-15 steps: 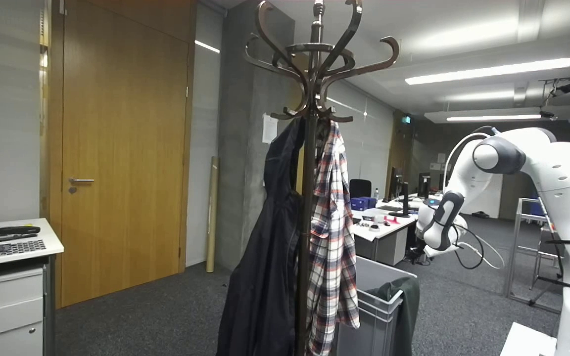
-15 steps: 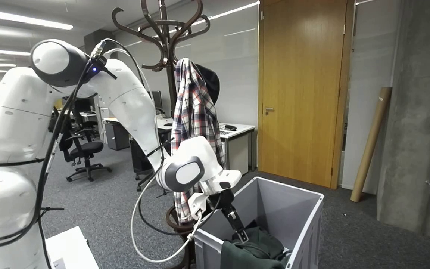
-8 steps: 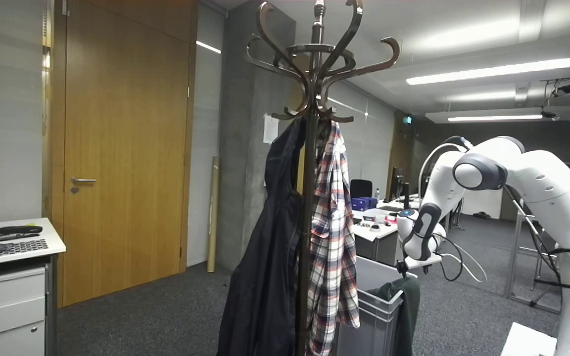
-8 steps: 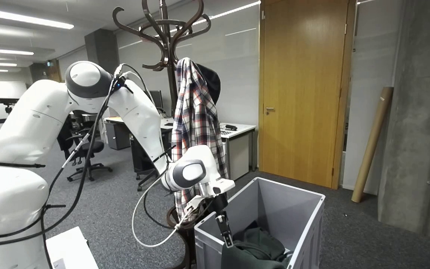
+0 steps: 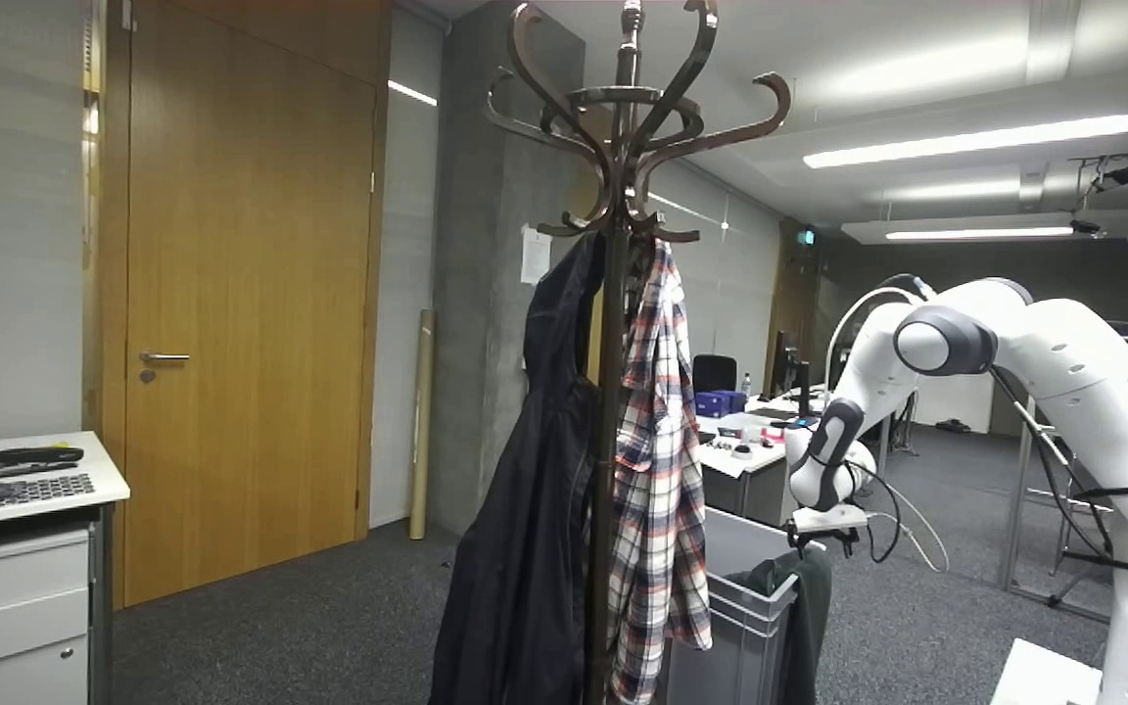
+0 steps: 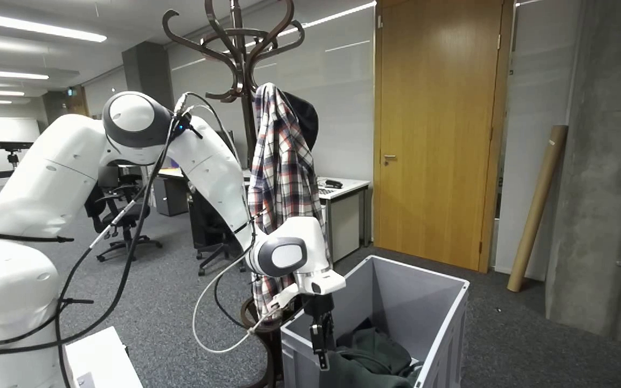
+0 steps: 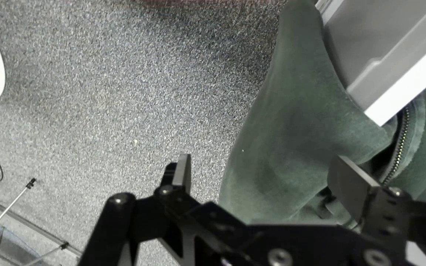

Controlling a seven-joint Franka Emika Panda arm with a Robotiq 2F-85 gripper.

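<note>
"Wrist view, please: where does the dark green garment lie, and is it held?"

"Beneath and between the fingers of the gripper, draped over the rim of a grey crate. Not held: the fingers stand widely parted. Whether either brushes the cloth, I cannot tell."

"How does each finger line up?"

"One hangs over the grey carpet, past the garment's outer edge; its partner is over the cloth, just beside a metal zip, on the crate's side."

"What makes a good pinch?"

"My judgement: come down straight, with loose cloth centred between the pads, and gather a thick fold, since a thin one may slip. Keep the crate-side finger off the rim and away from the zip, where it could snag."

"And farther out?"

"Farther from the gripper than the crate, a dark coat rack carries a plaid shirt."
</note>
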